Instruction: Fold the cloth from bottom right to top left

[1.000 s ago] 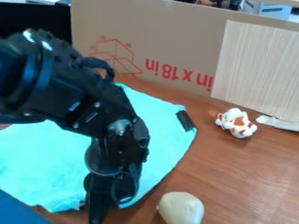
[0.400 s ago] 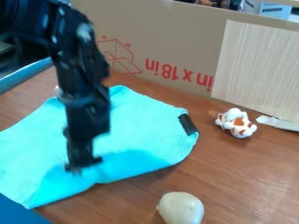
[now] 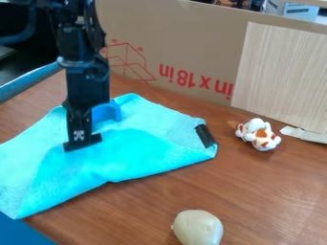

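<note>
- The black fingers (image 3: 79, 135) looked closed on a pinch of cloth, pointing down over its upper-left part, probably because the fold needed its lower-right side laid toward the top left.
- The cloth (image 3: 150, 148) lay on the worktop (image 3: 256, 191) beneath them, its near part doubled over; a small blue hump (image 3: 106, 113) rose just beside the fingers, likely slack from the pinch.
- The lower-left and right corners lay spread outward, so the fold seemed well under way yet uneven; letting go there might have let the flap spring back.
- A dark piece (image 3: 205, 136) sat at the cloth's right end, perhaps to weigh it down, though its purpose could not be told.
- The pale rounded object (image 3: 199, 228) rested apart from the near edge, and the white-and-brown toy (image 3: 258, 135) stood off to the right, both clear of the fold's path.
- Behind, the cardboard (image 3: 191, 57) stood upright, apparently as a screen, with a light wood-grain panel (image 3: 281, 79) against it.
</note>
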Robot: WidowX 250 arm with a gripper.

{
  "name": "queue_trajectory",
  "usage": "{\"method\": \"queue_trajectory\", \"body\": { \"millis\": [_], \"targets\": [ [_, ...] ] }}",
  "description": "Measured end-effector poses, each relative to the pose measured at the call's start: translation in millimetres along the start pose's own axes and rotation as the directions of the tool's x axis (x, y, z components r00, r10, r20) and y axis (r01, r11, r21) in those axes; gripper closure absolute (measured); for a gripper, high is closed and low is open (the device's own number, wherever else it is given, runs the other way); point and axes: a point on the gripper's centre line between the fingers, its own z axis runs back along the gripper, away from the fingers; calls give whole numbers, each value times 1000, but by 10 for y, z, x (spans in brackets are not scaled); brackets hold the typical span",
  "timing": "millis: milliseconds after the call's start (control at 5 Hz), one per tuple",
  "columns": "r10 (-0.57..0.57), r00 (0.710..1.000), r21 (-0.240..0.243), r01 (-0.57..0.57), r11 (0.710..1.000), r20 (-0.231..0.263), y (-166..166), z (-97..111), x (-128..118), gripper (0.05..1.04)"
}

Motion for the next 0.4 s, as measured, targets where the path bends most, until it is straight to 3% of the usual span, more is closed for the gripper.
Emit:
{"method": "queue_trajectory", "body": {
  "millis": [400],
  "targets": [
    [53,999,-53,-52,997,4,415,203,-28,1029]
  ]
}}
